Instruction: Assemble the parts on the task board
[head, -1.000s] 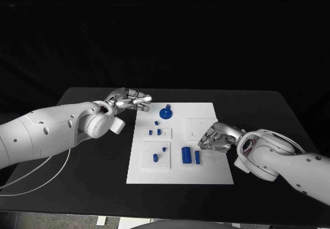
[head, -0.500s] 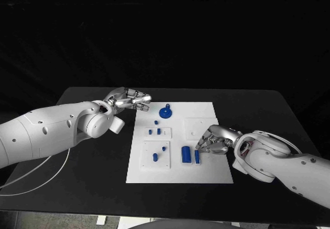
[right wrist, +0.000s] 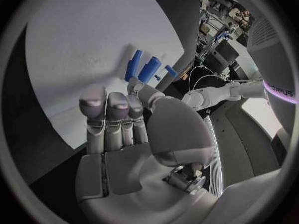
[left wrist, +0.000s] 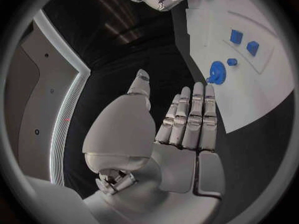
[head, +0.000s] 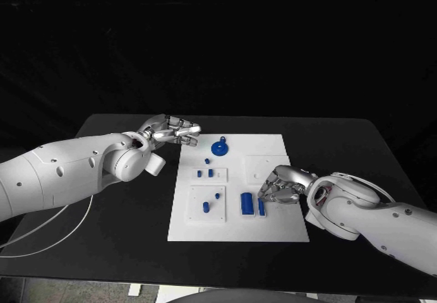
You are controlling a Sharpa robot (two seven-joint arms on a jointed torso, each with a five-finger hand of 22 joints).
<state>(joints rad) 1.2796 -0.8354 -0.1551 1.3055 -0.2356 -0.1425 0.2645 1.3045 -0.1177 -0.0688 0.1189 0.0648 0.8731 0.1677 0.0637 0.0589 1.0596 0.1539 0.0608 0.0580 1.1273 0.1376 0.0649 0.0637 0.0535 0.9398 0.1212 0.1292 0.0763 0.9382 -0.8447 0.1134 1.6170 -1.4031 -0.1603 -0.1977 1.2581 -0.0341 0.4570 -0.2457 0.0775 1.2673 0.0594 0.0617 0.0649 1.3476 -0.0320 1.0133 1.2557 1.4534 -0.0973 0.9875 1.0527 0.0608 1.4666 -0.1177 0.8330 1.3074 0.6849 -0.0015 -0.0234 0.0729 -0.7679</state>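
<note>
1. Matte black table (head: 119, 252) carries a flat white rectangular task board (head: 237, 228) at its middle; the background is dark.
2. Left hand (head: 171, 131), silver and metallic on a smooth white arm, is at the board's far left corner. The head view shows its fingers stretched out, only slightly bent; the left wrist view shows them lying straight and side by side (left wrist: 190, 117), with nothing held.
3. Raised square plate (head: 206, 205) on the board's left side holds small blue parts: a short pin and a round stud. Beyond it stand three small blue blocks (head: 205, 172).
4. Round blue disc with a small tab (head: 220, 149) lies near the board's far edge, close to the left hand.
5. Thick blue cylinder (head: 245, 204) and a slimmer blue bar (head: 261, 208) lie side by side near the board's middle.
6. Right hand (head: 280, 187) is over the board's right side, just beside the slim bar. Its fingers are bent inward; whether a fingertip touches the bar cannot be told. The right wrist view shows no part in its palm (right wrist: 127, 134).
</note>
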